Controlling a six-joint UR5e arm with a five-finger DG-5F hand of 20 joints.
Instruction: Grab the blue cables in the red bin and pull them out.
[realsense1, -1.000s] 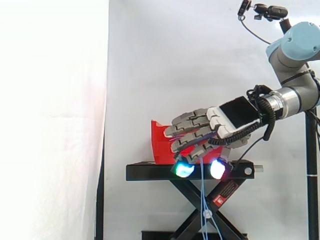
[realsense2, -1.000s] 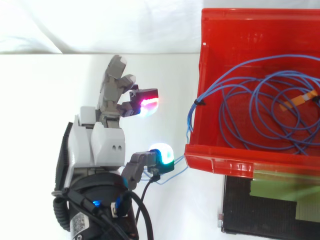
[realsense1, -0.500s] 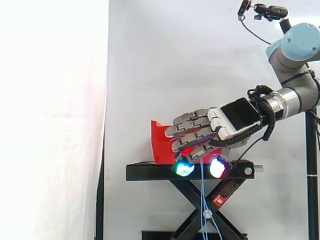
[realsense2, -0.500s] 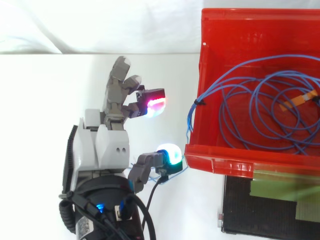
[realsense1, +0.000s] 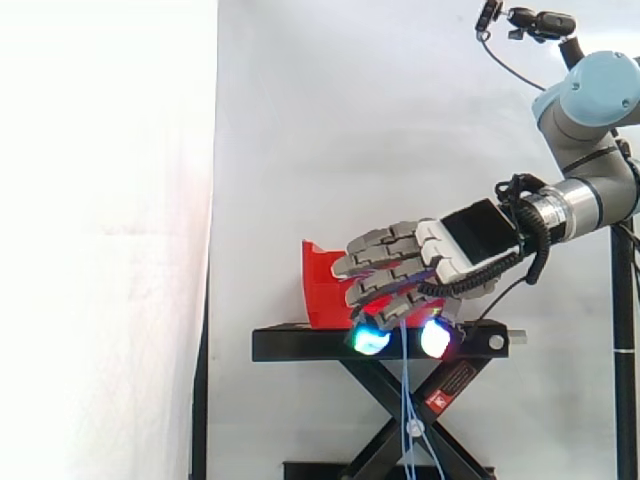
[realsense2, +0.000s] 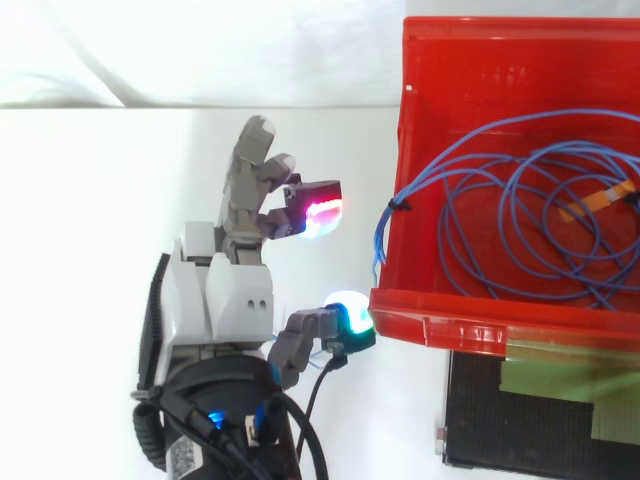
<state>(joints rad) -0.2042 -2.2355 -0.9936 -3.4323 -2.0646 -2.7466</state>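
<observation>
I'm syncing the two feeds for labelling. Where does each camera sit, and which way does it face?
Side view: beside the work at about its height, looking level across at the red bin on the black stand; the arm enters from the right, with the hand in front of the bin.
Top view: above the work, looking down into the bin onto the coiled blue cables; the hand enters from the bottom edge, left of the bin.
Shared: the hand, the red bin and the blue cables.
</observation>
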